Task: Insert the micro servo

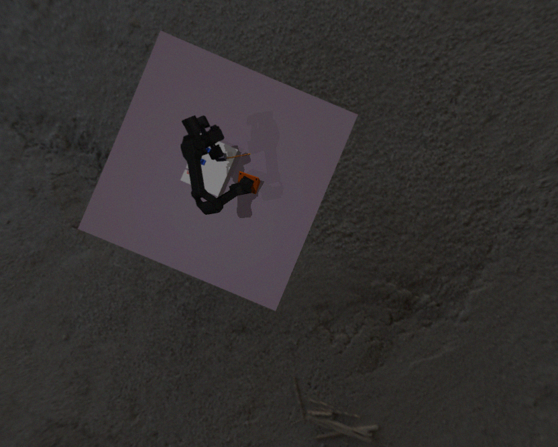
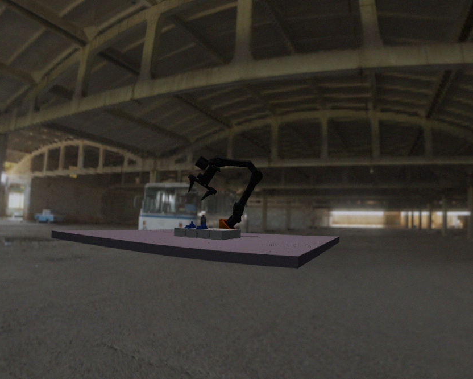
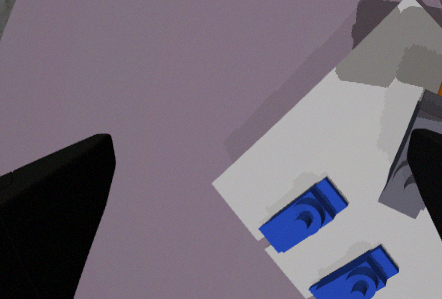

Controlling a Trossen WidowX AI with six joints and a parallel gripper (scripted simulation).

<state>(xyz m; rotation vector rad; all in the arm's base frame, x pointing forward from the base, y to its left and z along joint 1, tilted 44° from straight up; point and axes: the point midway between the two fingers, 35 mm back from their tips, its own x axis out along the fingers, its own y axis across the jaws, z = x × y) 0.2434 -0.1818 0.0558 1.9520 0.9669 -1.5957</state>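
Note:
The loose micro servo [image 2: 203,220] [image 3: 401,198] is dark grey and rests on top of the white deck [image 1: 212,176] [image 2: 229,234] [image 3: 310,137], standing higher than the blue servos. Its orange cable [image 1: 241,155] extends past the deck edge. In the top view the arm covers most of the servo. My gripper [image 2: 195,196] [image 3: 266,146] is open and empty, tilted down above the deck. In the wrist view its right finger overlaps part of the servo. The marked pocket is mostly hidden under the arm in the top view, with a bit of its red marking [image 1: 188,171] showing; it is outside the wrist view.
Two blue servos [image 1: 202,162] [image 3: 290,227] sit in the deck beside the grey one; the second [image 1: 208,150] [image 3: 367,272] is partly covered or cropped. The orange arm mount [image 1: 248,176] [image 2: 223,223] stands close to the deck. All rest on a pinkish square table top [image 1: 298,158] [image 2: 269,244] [image 3: 125,67].

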